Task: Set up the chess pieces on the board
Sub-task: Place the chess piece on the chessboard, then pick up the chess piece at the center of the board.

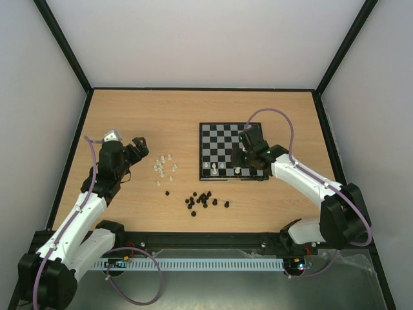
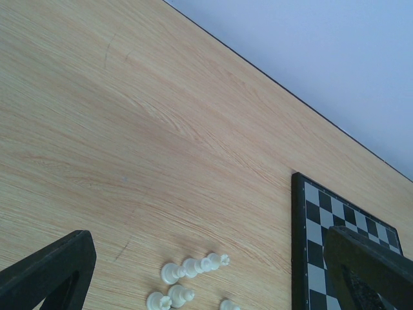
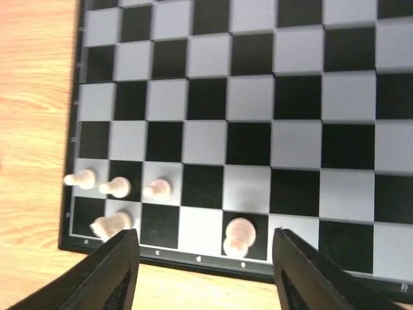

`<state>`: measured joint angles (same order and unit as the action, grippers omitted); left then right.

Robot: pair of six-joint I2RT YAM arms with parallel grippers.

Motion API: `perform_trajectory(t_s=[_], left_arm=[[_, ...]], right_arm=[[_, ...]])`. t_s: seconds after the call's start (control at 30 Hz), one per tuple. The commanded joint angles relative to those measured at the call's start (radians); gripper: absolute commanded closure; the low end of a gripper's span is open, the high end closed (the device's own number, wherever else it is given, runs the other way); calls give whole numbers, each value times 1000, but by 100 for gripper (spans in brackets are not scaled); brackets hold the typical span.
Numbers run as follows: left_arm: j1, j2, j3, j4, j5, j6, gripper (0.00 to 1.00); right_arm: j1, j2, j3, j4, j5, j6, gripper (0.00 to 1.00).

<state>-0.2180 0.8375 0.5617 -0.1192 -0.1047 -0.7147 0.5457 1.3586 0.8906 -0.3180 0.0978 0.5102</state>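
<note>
Cream chess piece [image 3: 239, 236] on the board [image 3: 297, 135], between parted right jaws

Light wooden table [image 1: 129, 116], black pieces [image 1: 203, 200] loosely clustered on it, white walls [image 1: 206, 39]

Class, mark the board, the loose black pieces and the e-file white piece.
board [image 1: 219, 139], top view, a bare square.
black pieces [image 1: 205, 203], top view, middle of the cluster.
e-file white piece [image 3: 240, 236], right wrist view, its body.

Five chess pieces [image 3: 240, 236] stand on the board [image 3: 297, 97] along its near edge.
</note>
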Motion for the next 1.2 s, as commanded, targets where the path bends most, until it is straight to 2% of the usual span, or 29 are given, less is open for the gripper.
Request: perform_trajectory(t_s=[0.0, 0.1, 0.2, 0.4, 0.73, 1.0, 1.17], left_arm=[[5, -23, 9, 15, 6, 7, 1], [5, -57, -4, 26, 14, 5, 1], [5, -75, -6, 24, 14, 3, 1], [5, -87, -3, 18, 25, -5, 0], [3, -151, -6, 6, 26, -19, 0], [3, -158, 0, 1, 34, -20, 0], [2, -161, 2, -2, 33, -20, 0]], right_arm=[[28, -10, 93, -36, -70, -26, 38], [88, 69, 159, -35, -85, -35, 32], [148, 169, 255, -32, -101, -44, 31], [215, 417, 501, -43, -161, -62, 46], [301, 831, 991, -167, -165, -87, 51], [342, 1006, 1199, -250, -147, -104, 57], [359, 1047, 1240, -270, -116, -105, 60]])
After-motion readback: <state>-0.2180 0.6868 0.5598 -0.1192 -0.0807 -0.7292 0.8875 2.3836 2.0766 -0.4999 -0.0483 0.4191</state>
